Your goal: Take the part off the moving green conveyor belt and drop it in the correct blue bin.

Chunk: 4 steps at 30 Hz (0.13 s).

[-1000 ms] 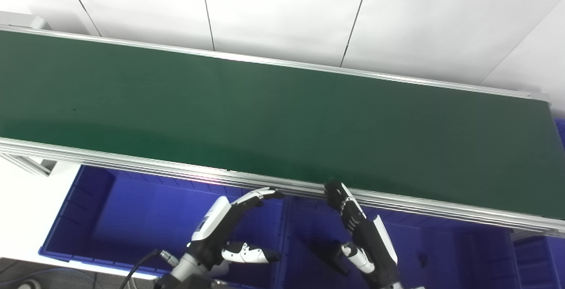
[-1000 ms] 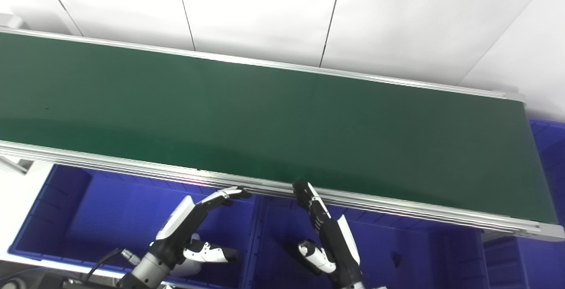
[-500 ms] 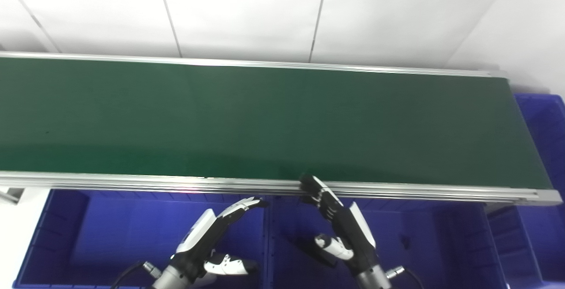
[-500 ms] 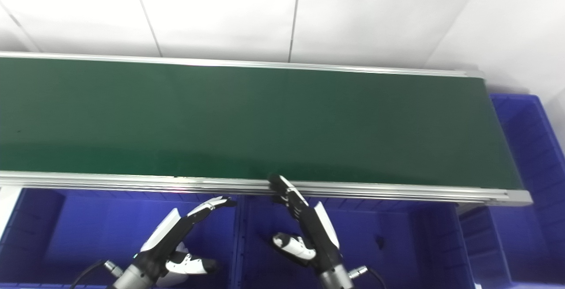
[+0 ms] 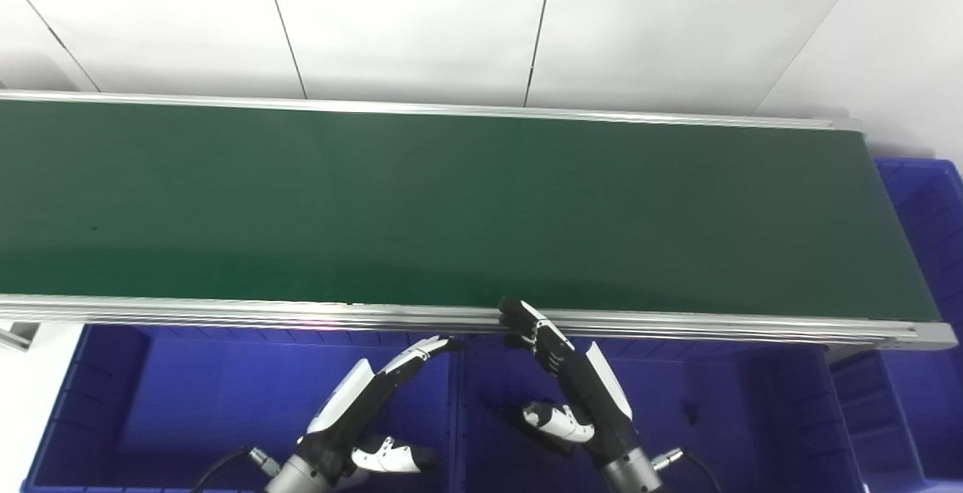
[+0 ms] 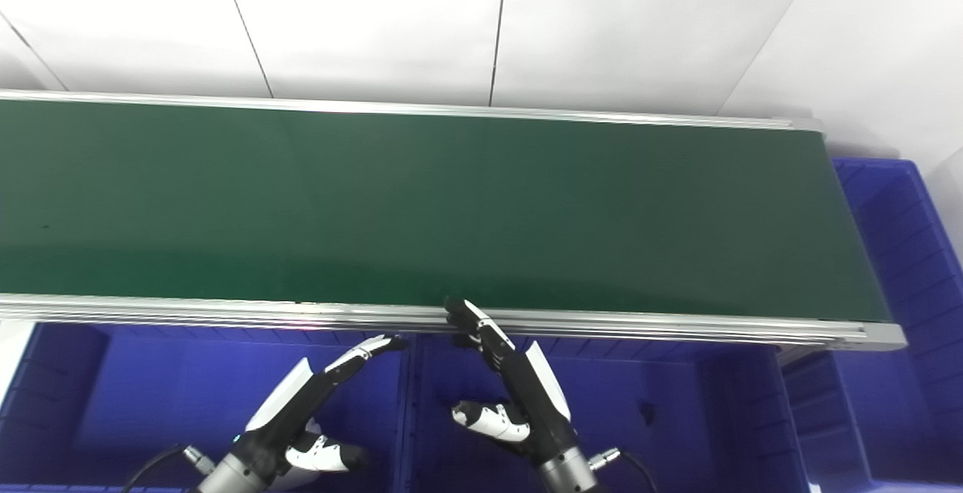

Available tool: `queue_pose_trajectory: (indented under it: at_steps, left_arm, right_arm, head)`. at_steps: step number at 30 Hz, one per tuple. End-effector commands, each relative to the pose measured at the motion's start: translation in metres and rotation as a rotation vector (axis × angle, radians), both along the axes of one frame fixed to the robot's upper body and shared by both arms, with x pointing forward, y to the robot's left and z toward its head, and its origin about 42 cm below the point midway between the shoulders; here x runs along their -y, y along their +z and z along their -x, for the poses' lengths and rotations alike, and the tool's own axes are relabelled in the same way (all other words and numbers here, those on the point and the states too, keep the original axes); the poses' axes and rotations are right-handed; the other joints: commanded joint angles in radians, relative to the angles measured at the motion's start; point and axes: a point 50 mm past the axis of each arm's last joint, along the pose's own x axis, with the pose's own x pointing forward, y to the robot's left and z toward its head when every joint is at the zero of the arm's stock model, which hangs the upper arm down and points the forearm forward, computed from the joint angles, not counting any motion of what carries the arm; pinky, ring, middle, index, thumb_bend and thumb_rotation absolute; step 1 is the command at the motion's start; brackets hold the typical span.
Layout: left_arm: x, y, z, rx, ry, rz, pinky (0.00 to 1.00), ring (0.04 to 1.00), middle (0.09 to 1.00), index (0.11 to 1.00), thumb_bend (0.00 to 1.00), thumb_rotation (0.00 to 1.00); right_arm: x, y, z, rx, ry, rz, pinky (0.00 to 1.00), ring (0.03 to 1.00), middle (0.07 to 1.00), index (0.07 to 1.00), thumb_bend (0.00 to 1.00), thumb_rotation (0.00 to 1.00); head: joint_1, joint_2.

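The green conveyor belt (image 5: pixel 451 199) spans the picture and no part shows on it. Below its near rail, my left hand (image 5: pixel 361 410) hangs open over the left blue bin (image 5: pixel 188 403), fingers stretched toward the rail, thumb apart. My right hand (image 5: pixel 575 388) is open too, over the middle blue bin (image 5: pixel 715 418), its dark fingertips (image 5: pixel 519 316) reaching the rail's edge. Neither hand holds anything.
The aluminium rail (image 5: pixel 677 324) runs along the belt's near side. Another blue bin (image 5: pixel 933 207) stands past the belt's right end. A small dark object (image 5: pixel 688 410) lies in the middle bin. White wall panels lie behind the belt.
The camera swung between one second ago and half a second ago, levelling the belt. Since then my right hand has shifted slightly left along the rail; the left hand stays about where it was.
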Motion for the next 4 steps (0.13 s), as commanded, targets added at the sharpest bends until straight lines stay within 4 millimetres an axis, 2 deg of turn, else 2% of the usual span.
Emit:
queue_pose_trajectory:
  at_steps: [1, 4]
  left_arm:
    - [0.0051, 0.0138, -0.0026, 0.067, 0.003, 0.052, 0.94, 0.957, 0.936, 0.878, 0.92, 0.9]
    - [0.0101, 0.0225, -0.0001, 0.095, 0.014, 0.068, 0.93, 0.953, 0.935, 0.879, 0.91, 0.91]
  right_arm:
    - [0.0034, 0.0096, -0.002, 0.047, -0.006, -0.04, 0.85, 0.908, 0.923, 0.923, 0.9, 0.79]
    - [0.0071, 0.0111, -0.0017, 0.048, -0.003, -0.045, 0.87, 0.921, 0.933, 0.936, 0.88, 0.81]
  head:
    - [0.004, 0.0]
    - [0.022, 0.016]
